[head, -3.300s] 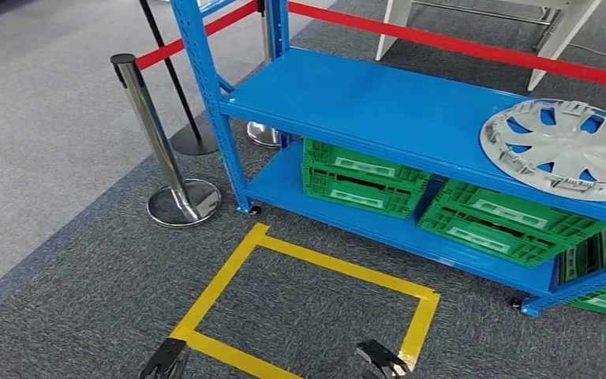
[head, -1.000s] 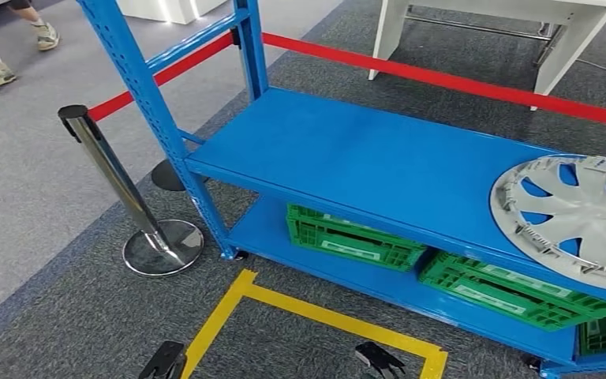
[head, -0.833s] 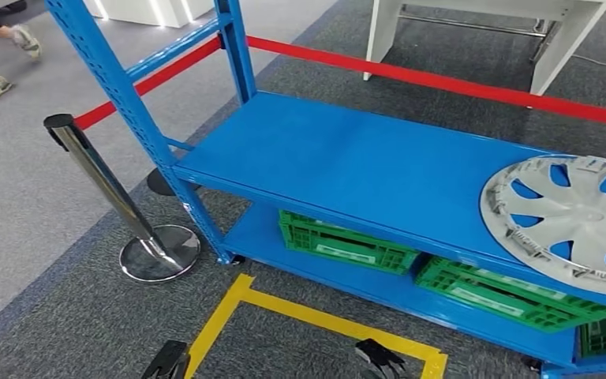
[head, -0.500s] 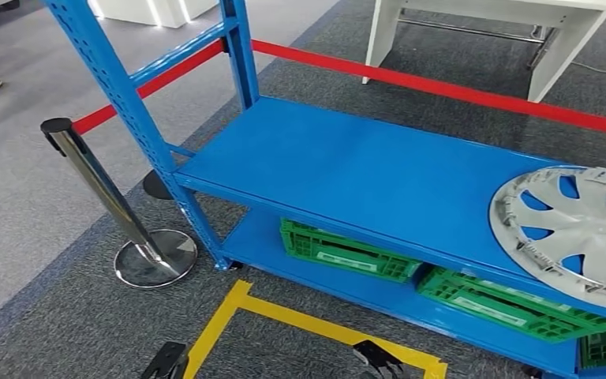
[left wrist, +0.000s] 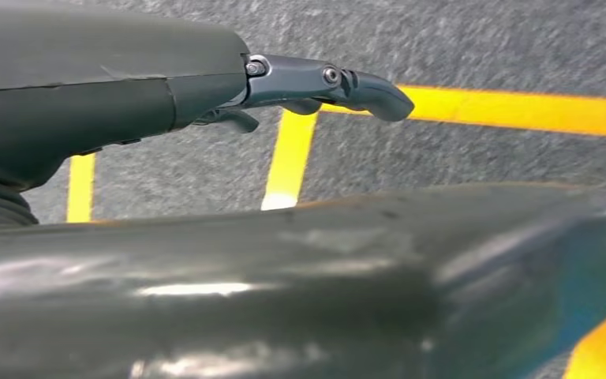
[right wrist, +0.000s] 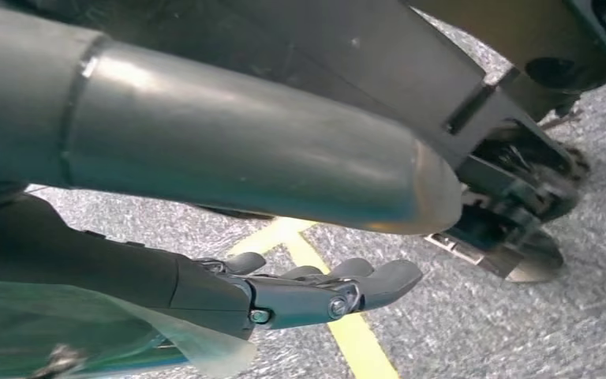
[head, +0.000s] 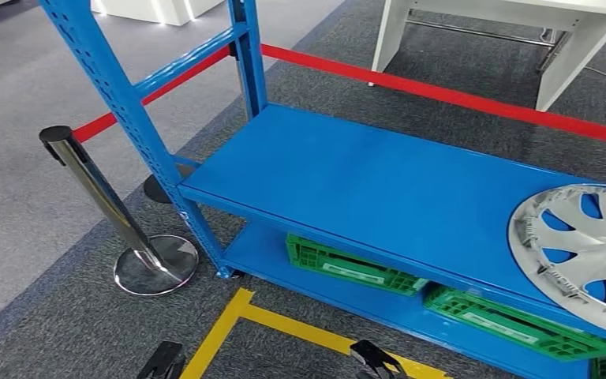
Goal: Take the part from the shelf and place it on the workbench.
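A silver wheel cover lies flat at the right end of the blue shelf's upper level, cut off by the picture's right edge. My left hand hangs low at the bottom of the head view, far below and left of the cover. My right hand hangs beside it over the yellow floor tape. In the wrist views my left hand and right hand have their fingers stretched out straight, holding nothing.
Green crates sit on the shelf's lower level. A chrome stanchion with red belt stands left of the shelf. A white table's legs rise beyond the belt. Grey carpet spreads around.
The whole view has shifted as I walk and turn: the shelf sits closer and the wheel cover has slid toward the right edge. A person's feet at top left have gone. My hands still hang.
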